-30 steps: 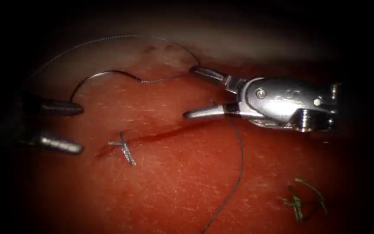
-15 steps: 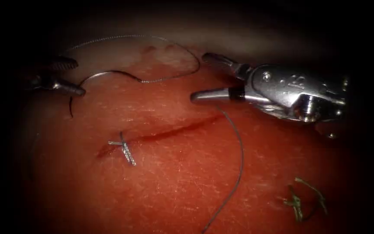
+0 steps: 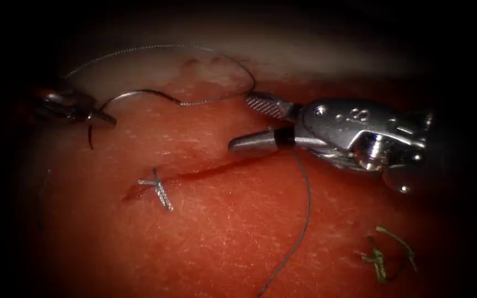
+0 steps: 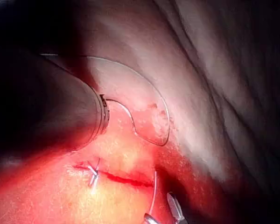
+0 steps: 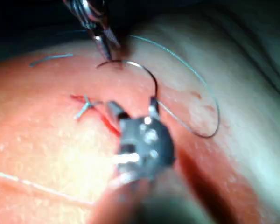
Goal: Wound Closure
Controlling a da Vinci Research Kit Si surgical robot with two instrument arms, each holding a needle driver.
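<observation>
On the tissue a cut runs slanting, with one tied stitch near its left end. The dark curved needle lies out of the tissue, up and left of the cut. My left tool is open at it near its pointed end, which hangs below the jaws. Thread runs from the needle's tail in a wide loop toward the far edge. My right tool stands open above the cut's right half, holding nothing. The right wrist view has the right tool, the left tool and the needle.
A second length of thread runs from under the right tool down toward the near edge. Green thread scraps lie at lower right. The pale far edge of the tissue rises behind the tools. The left wrist view has the stitch.
The left tool, open beside the cut's left end a second ago, rose to the needle but has not yet shut on it. The right tool drifted up and right, then back left, staying open.
</observation>
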